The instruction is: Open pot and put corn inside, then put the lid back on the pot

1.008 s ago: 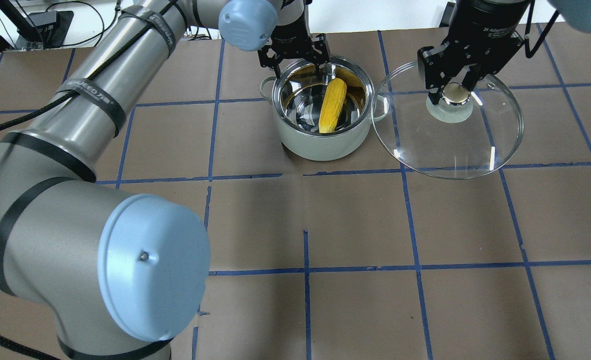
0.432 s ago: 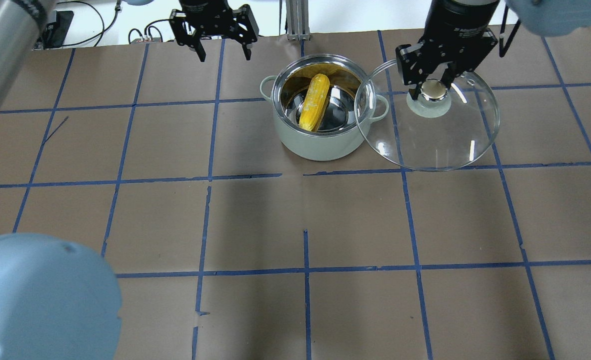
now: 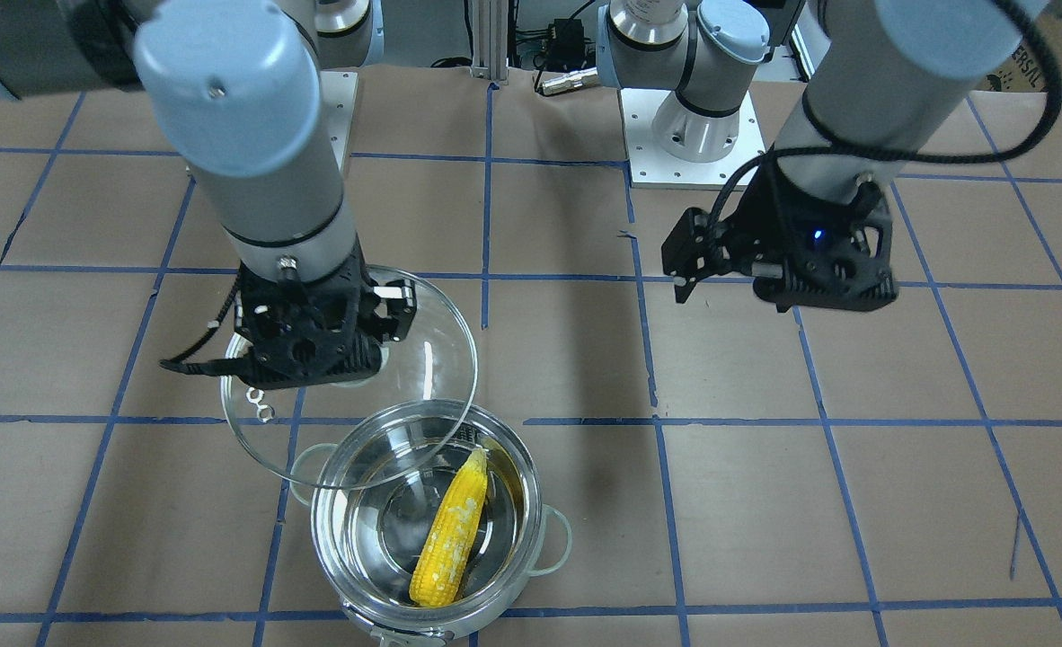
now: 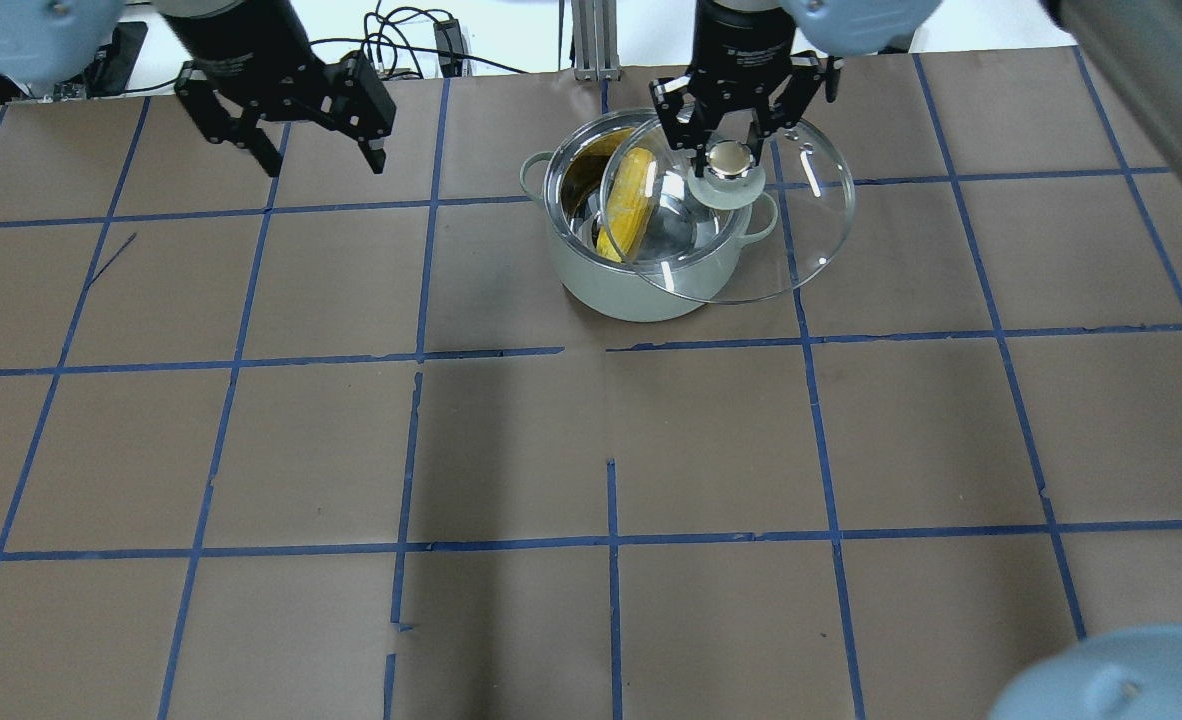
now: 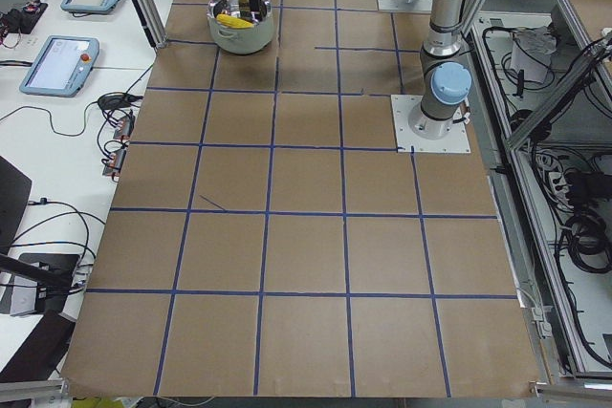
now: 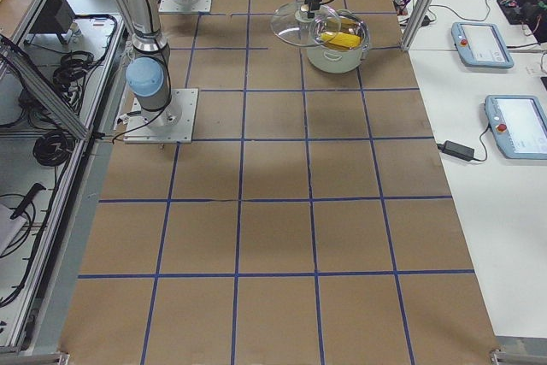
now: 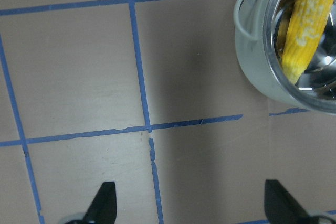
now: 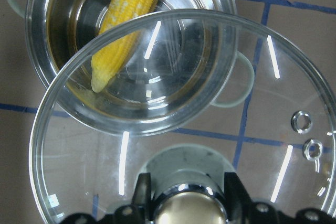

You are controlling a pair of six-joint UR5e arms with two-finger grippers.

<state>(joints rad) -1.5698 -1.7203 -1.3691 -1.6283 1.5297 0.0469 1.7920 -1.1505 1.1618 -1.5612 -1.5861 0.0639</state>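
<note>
The steel pot (image 4: pixel 641 295) stands at the far middle of the table with the yellow corn (image 4: pixel 623 212) lying inside it; both also show in the front view, pot (image 3: pixel 338 575) and corn (image 3: pixel 450 539). My right gripper (image 4: pixel 729 158) is shut on the knob of the glass lid (image 4: pixel 796 235) and holds it in the air, overlapping the pot's right half. In the right wrist view the lid (image 8: pixel 210 129) partly covers the pot (image 8: pixel 231 40) and corn (image 8: pixel 128 3). My left gripper (image 4: pixel 326 162) is open and empty, left of the pot (image 7: pixel 257 61).
The table is brown paper with a blue tape grid (image 4: pixel 611 540). Both arm base plates (image 3: pixel 702 135) stand at the robot's side. Teach pendants (image 6: pixel 483 44) lie on a side table along the far side of the table.
The right gripper has carried the lid left, from beside the pot to partly over it. The left gripper has drawn away from the pot to the left, leaving the corn inside.
</note>
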